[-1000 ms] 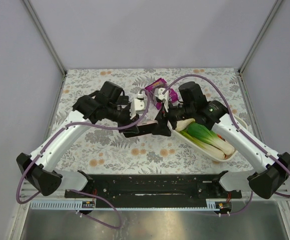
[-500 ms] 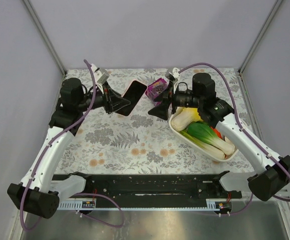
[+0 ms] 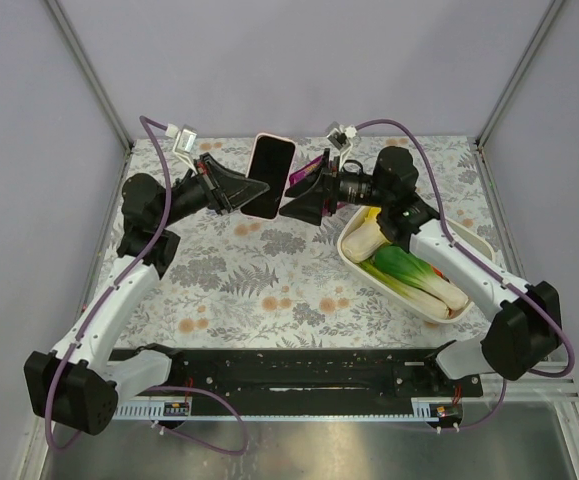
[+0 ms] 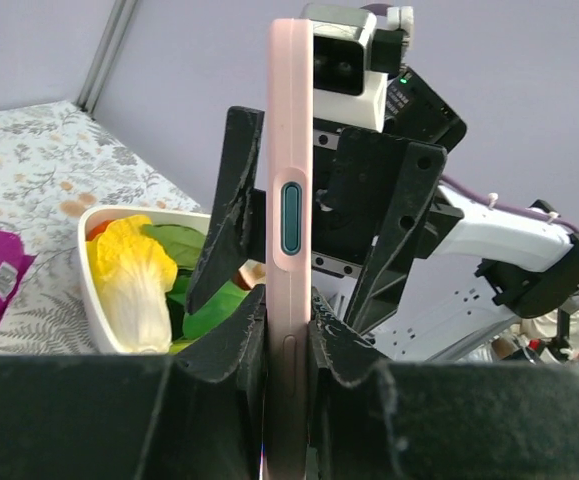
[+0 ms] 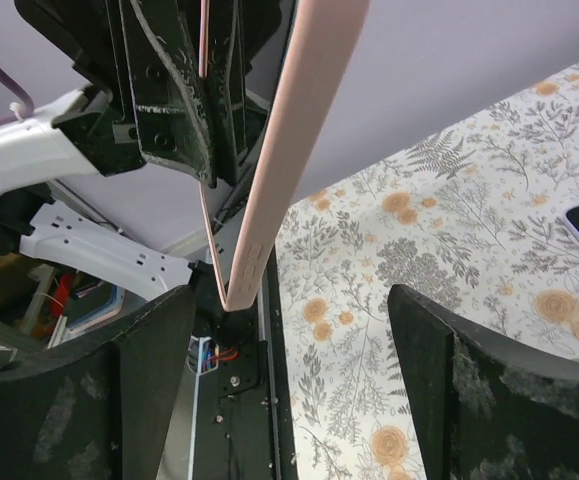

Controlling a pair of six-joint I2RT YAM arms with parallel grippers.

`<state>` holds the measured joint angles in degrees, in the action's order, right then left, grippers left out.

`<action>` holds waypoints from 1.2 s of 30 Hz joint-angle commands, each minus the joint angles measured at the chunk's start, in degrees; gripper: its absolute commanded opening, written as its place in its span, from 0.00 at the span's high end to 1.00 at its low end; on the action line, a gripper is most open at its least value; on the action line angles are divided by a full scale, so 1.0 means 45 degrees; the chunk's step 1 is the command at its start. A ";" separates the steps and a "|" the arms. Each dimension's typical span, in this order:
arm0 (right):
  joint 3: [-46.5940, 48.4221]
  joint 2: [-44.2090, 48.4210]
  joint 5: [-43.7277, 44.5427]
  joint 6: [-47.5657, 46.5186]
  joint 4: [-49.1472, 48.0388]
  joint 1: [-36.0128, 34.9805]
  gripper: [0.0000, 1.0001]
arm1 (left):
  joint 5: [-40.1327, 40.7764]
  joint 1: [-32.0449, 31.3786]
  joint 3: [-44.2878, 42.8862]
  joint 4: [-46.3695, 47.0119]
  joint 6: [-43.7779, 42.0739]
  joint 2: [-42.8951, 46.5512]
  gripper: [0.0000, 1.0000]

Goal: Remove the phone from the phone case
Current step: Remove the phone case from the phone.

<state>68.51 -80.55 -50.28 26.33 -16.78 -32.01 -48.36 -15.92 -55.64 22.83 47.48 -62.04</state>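
Phone [image 3: 271, 172], in its pink case [image 4: 287, 120], is clamped at its lower end by my left gripper [image 4: 287, 345]. The jaws are pinched narrow on the two faces, and the rest stands up past the fingertips, clear of the table [image 3: 219, 290]. Just beyond it my right gripper [image 3: 299, 203] faces the opposite edge with its jaws spread wide and nothing in them, one finger to either side of the case. I can't tell whether the tips already reach past the edge or stop just short. For this step I'd ease the right gripper in squarely and catch only the soft lip at a free corner. I'd then peel that lip back off the phone slowly while the left side holds firm. My judgement is that a squeeze across both faces would only lock phone and case together, and a jerky peel could flip the phone out onto the table. Farther off, below the right gripper's wrist, sits a white dish [image 3: 354, 262] of vegetables. A purple packet [image 3: 314, 168] lies just behind its fingers.
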 commanded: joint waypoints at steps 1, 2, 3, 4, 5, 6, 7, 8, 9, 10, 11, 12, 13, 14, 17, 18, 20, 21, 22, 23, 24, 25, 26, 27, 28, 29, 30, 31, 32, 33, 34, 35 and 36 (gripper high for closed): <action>0.0205 -0.0165 -0.0603 0.1512 -0.2345 -0.0133 0.14 | 0.0668 -0.0308 -0.0097 0.2624 0.1109 0.0018 1.00; 0.0224 -0.0204 -0.0642 0.1532 -0.2346 -0.0191 0.15 | 0.0784 -0.0348 -0.0078 0.2487 0.1011 -0.0041 1.00; 0.0283 -0.0243 -0.0681 0.1513 -0.2327 -0.0249 0.16 | 0.0863 -0.0406 -0.0039 0.2563 0.1049 -0.0080 1.00; 0.0303 -0.0282 -0.0682 0.1513 -0.2366 -0.0289 0.17 | 0.0980 -0.0465 0.0000 0.2583 0.1030 -0.0138 1.00; 0.0322 -0.0360 -0.0701 0.1532 -0.2366 -0.0347 0.19 | 0.1077 -0.0485 0.0039 0.2622 0.1011 -0.0158 1.00; 0.0342 -0.0438 -0.0740 0.1552 -0.2366 -0.0406 0.21 | 0.1156 -0.0524 0.0059 0.2699 0.1049 -0.0197 1.00; 0.0322 -0.0497 -0.0760 0.1610 -0.2443 -0.0445 0.23 | 0.1195 -0.0524 0.0078 0.2816 0.1030 -0.0217 1.00; 0.0322 -0.0575 -0.0818 0.1727 -0.2579 -0.0465 0.26 | 0.1215 -0.0563 0.0098 0.2856 0.1049 -0.0217 1.00; 0.0342 -0.0653 -0.0896 0.1824 -0.2677 -0.0504 0.28 | 0.1234 -0.0582 0.0137 0.2856 0.1011 -0.0217 1.00; 0.0361 -0.0693 -0.0916 0.1883 -0.2756 -0.0543 0.31 | 0.1254 -0.0583 0.0176 0.2953 0.1030 -0.0198 1.00; 0.0361 -0.0751 -0.0974 0.1961 -0.2873 -0.0582 0.35 | 0.1273 -0.0583 0.0254 0.2993 0.1030 -0.0178 1.00; 0.0419 -0.0829 -0.1033 0.2001 -0.2893 -0.0601 0.41 | 0.1332 -0.0583 0.0312 0.3032 0.1049 -0.0178 1.00; 0.0459 -0.0888 -0.1072 0.2001 -0.2874 -0.0660 0.47 | 0.1390 -0.0602 0.0390 0.3148 0.1108 -0.0159 1.00; 0.0459 -0.0927 -0.1092 0.2001 -0.2874 -0.0699 0.55 | 0.1410 -0.0602 0.0468 0.3285 0.1127 -0.0158 1.00; 0.0537 -0.1083 -0.1248 0.1982 -0.2874 -0.0855 0.81 | 0.1410 -0.0622 0.0547 0.3462 0.1147 -0.0120 1.00; 0.0537 -0.1084 -0.1287 0.1962 -0.2835 -0.0856 0.90 | 0.1352 -0.0622 0.0605 0.3481 0.1070 -0.0100 1.00; 0.0556 -0.1026 -0.1346 0.1671 -0.2485 -0.0836 1.00 | 0.1196 -0.0622 0.0703 0.3521 0.0875 0.0017 1.00; 0.0615 -0.0967 -0.1384 0.1340 -0.2019 -0.0855 1.00 | 0.1118 -0.0622 0.0781 0.3501 0.0758 0.0056 1.00; 0.0712 -0.0908 -0.1462 0.0912 -0.1299 -0.0836 1.00 | 0.1001 -0.0622 0.0801 0.3482 0.0602 0.0134 0.99; 0.0906 -0.0830 -0.1502 0.0289 -0.0518 -0.0836 1.00 | 0.0768 -0.0622 0.0801 0.3288 0.0388 0.0193 0.91; 0.1082 -0.0752 -0.1579 -0.0317 0.0302 -0.0875 1.00 | 0.0592 -0.0622 0.0705 0.3073 0.0095 0.0251 0.82; 0.1161 -0.0636 -0.1657 -0.0826 0.0948 -0.0856 1.00 | 0.0319 -0.0622 0.0588 0.2781 -0.0198 0.0271 0.74; 0.1220 -0.0499 -0.1716 -0.1411 0.1592 -0.0894 1.00 | 0.0123 -0.0622 0.0451 0.2392 -0.0568 0.0291 0.65; 0.1221 -0.0362 -0.1756 -0.1861 0.2102 -0.0972 1.00 | -0.0014 -0.0622 0.0276 0.2001 -0.0900 0.0310 0.60; 0.1201 -0.0187 -0.1756 -0.2407 0.2667 -0.1050 1.00 | -0.0209 -0.0622 0.0100 0.1688 -0.1252 0.0291 0.55; 0.1143 -0.0069 -0.1775 -0.2780 0.3098 -0.1148 1.00 | -0.0346 -0.0660 -0.0153 0.1221 -0.1623 0.0252 0.52; 0.1046 0.0067 -0.1814 -0.3132 0.3373 -0.1226 1.00 | -0.0405 -0.0719 -0.0349 0.0848 -0.1936 0.0232 0.48; 0.0968 0.0185 -0.1834 -0.3426 0.3666 -0.1304 1.00 | -0.0483 -0.0777 -0.0583 0.0342 -0.2345 0.0194 0.46; 0.0889 0.0244 -0.1853 -0.3719 0.4114 -0.1382 1.00 | -0.0542 -0.0817 -0.0856 -0.0108 -0.2639 0.0154 0.44; 0.0869 0.0322 -0.1815 -0.4089 0.4466 -0.1422 1.00 | -0.0678 -0.0894 -0.1014 -0.0441 -0.2932 0.0077 0.43; 0.0869 0.0381 -0.1815 -0.4499 0.4837 -0.1461 1.00 | -0.0757 -0.1011 -0.1189 -0.0889 -0.3322 0.0037 0.42; 0.0966 0.0439 -0.1718 -0.5005 0.5324 -0.1558 1.00 | -0.0758 -0.1167 -0.1365 -0.1474 -0.3712 -0.0021 0.42; 0.0986 0.0479 -0.1659 -0.5475 0.5832 -0.1617 1.00 | -0.0816 -0.1285 -0.1541 -0.1963 -0.4122 -0.0060 0.42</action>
<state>71.53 -82.89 -56.66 12.71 2.46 -37.98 -49.23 -19.94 -57.82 21.50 37.91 -62.41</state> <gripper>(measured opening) 0.184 0.575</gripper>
